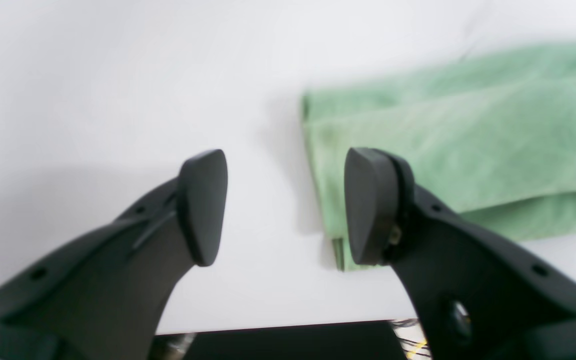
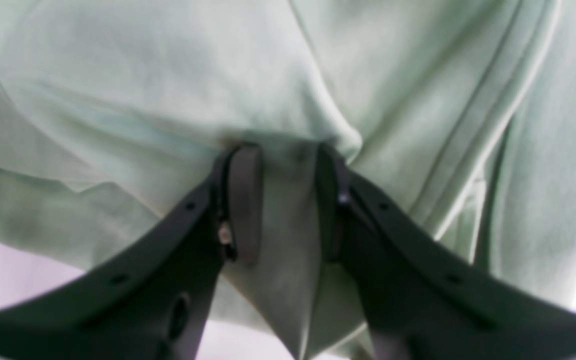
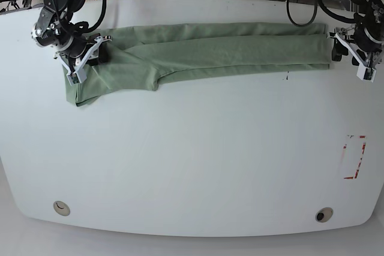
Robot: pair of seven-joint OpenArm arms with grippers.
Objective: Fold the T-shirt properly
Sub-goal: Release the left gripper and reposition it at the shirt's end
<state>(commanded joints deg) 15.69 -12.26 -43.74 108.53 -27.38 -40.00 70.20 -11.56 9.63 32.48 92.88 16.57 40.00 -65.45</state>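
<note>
We judge the pale sage-green soft knit T-shirt [image 3: 204,49], folded lengthwise along the white counter [image 3: 192,160], light and limp: right end effector [image 2: 283,200] pinches a bunched fold, left end effector [image 1: 285,205] gapes empty beside its end, suggesting corner grasps.

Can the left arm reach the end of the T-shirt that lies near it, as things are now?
Probably yes. The left gripper is open and empty, just off the folded end of the T-shirt. Only bare table lies between them, nothing blocks the way. The right gripper is at the far end, out of the way.
</note>
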